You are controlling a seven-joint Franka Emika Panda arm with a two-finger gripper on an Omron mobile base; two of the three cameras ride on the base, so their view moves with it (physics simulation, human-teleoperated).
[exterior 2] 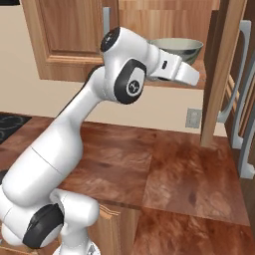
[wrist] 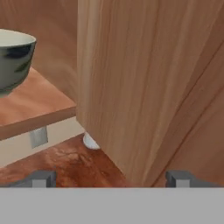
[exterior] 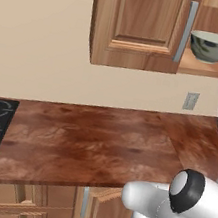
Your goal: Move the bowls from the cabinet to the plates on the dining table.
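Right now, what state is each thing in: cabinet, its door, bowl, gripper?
cabinet: open
cabinet door: swung wide open
grey-green bowl: upright on the cabinet shelf, untouched
gripper: open, empty, facing the door, bowl off to one side

- I can read no text, label, brand, number or sign on anything in front of me or around my arm.
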